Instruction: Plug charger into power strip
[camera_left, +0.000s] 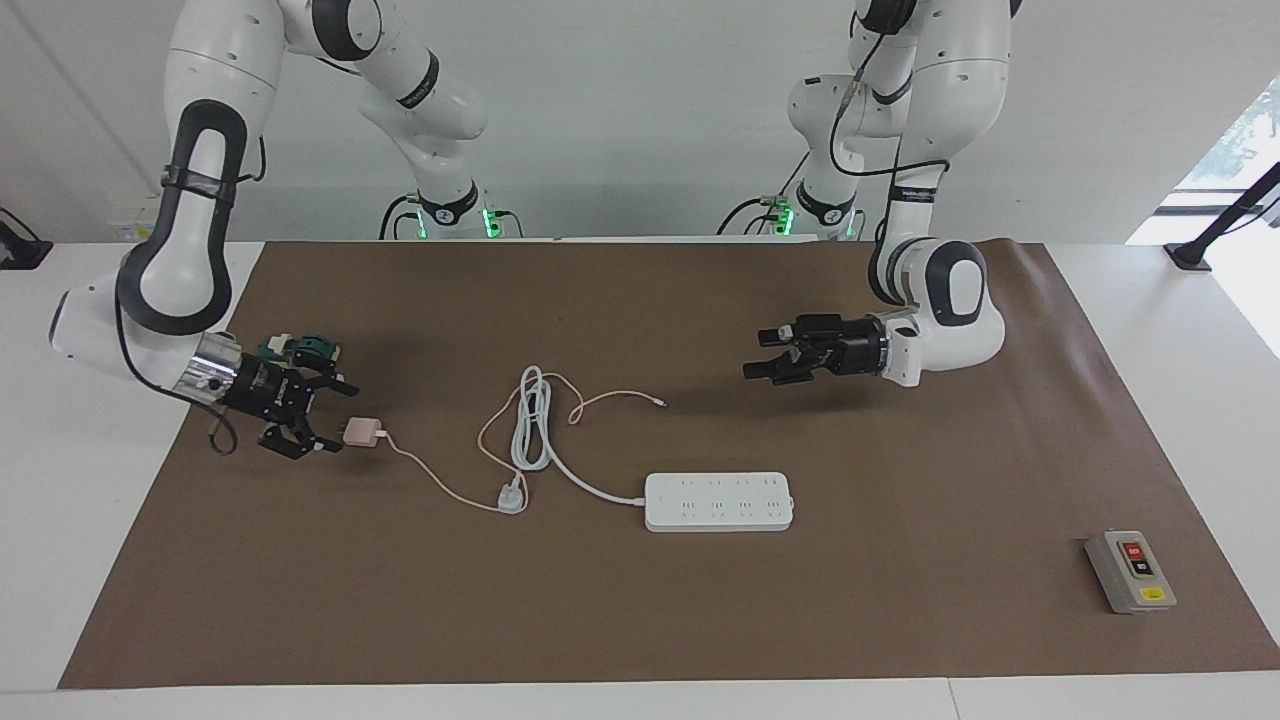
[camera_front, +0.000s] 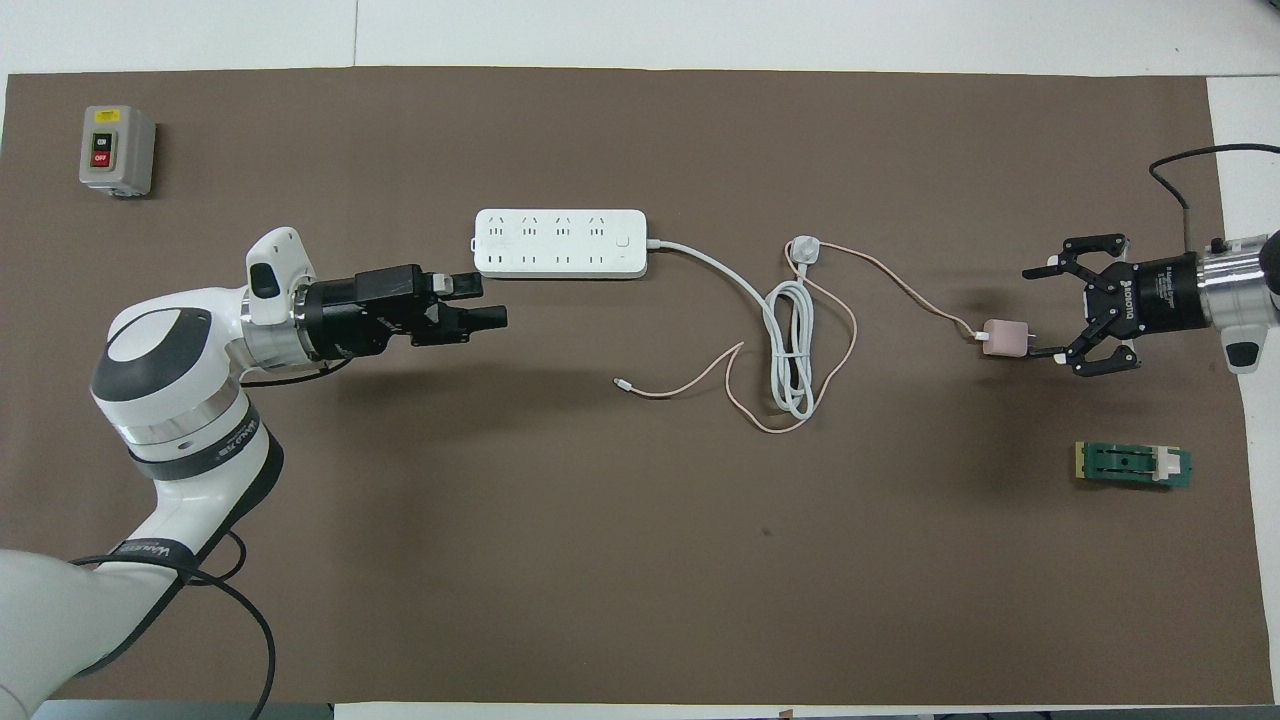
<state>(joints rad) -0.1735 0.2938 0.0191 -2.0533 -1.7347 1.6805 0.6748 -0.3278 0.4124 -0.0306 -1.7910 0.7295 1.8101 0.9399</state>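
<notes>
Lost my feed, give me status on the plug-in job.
Right pincer open, at charger on mat. Left pincer open, moving above mat. Power strip free, nothing plugged in.

Both arms' upper links ran off the top edge of the facing view. In the overhead view the left arm's base lay cut off at the bottom corner, and the right arm past its wrist left the frame at the side. The green part (camera_left: 310, 348) stood half hidden by the right pincer (camera_left: 322, 418). Whether that pincer touched the charger (camera_left: 360, 432) could not be told
</notes>
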